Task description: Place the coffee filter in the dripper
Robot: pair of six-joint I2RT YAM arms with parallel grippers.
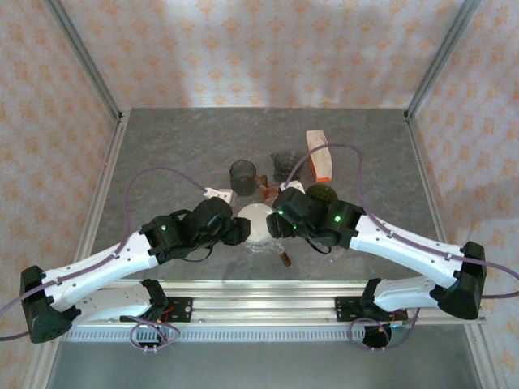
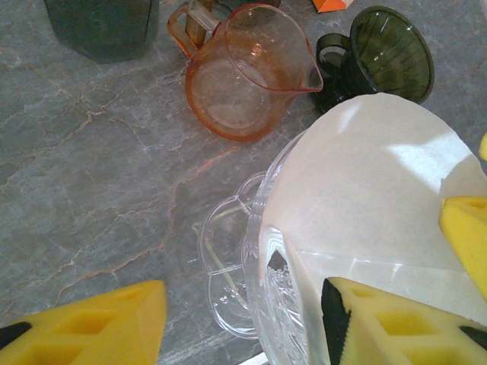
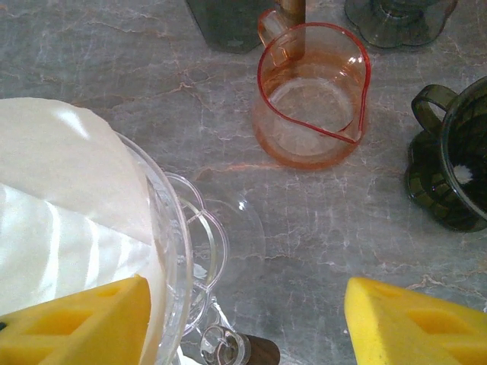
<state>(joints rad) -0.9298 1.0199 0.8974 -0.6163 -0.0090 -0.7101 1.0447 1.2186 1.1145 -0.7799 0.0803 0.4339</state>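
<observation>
- Top external: looking down on the white coffee filter (image 1: 257, 219) cupped in the clear glass dripper (image 1: 265, 245), mid-tabletop (image 1: 178, 146), directly between the left hand (image 1: 241, 232) and the right hand (image 1: 278, 224).
- Left wrist: left hand spread wide, gripping nothing. One yellow finger (image 2: 91, 327) low over bare stone outside the dripper, the other finger (image 2: 396, 323) over the filter paper, with the glass rim and the filter's near edge in the gap.
- Right wrist: right hand likewise spread wide, holding nothing. One finger (image 3: 76, 319) over the filter inside the rim, the other finger (image 3: 415, 323) over bare tabletop, well apart from the glass.
- Beyond the dripper: an orange glass pitcher (image 2: 243, 84) and a dark green dripper (image 2: 384, 53) side by side, with a dark tumbler (image 2: 103, 26) further left.
</observation>
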